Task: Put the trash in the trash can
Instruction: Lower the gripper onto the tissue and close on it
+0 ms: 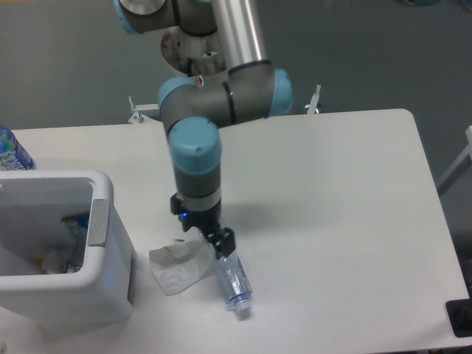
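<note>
Two trash items lay just right of the trash can [103, 221], none binned yet.
One crushed bottle [232, 280] nearest, one napkin [177, 267] touching its left side, gripper [209, 237] well above the bottle's far end, jaws apparently parted, no grip seen. Best closed squarely across the bottle, clear of the napkin. One labelled bottle [11, 151] stood behind the can.

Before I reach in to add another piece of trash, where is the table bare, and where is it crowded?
Bare: the whole right half of the table, from the gripper to the right edge, and the back strip behind the trash can, save for the labelled bottle there. Crowded: front left, where the crushed bottle, napkin and the can sit close under the arm.
</note>
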### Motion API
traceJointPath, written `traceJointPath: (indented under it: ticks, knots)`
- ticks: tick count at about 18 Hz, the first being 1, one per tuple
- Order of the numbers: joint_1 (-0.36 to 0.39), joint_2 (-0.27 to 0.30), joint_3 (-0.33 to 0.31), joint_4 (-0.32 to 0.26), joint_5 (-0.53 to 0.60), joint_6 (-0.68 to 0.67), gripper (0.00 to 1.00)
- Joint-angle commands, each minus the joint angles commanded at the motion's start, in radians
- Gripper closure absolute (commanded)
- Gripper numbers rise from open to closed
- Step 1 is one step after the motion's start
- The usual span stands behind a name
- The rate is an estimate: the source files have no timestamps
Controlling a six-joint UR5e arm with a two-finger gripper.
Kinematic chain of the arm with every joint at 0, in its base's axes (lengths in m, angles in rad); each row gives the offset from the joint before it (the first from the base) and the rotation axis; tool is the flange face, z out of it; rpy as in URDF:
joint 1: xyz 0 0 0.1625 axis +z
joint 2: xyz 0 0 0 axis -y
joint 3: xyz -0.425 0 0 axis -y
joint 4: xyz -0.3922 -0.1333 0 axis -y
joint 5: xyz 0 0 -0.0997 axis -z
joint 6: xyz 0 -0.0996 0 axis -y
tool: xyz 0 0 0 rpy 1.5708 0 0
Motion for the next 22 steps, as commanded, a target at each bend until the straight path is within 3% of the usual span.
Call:
traceJointPath:
  ticks: [6,8,12,14,18,22]
  knots:
    - [-0.048,-0.028,-0.006,0.006,0.000,-0.043,0.00]
    - [-0.049,-0.031,-0.005,0.008,0.003,-0.060,0.24]
    - [-0.046,-0.026,-0.003,0.006,0.005,-0.054,0.85]
    - [-0.042,-0.025,-0.006,0.006,0.009,-0.054,1.00]
    - [-0.025,-0.015,-0.006,0.000,0.014,-0.055,1.00]
    - [-0.013,0.038,-0.029,-0.009,0.005,-0.083,1.00]
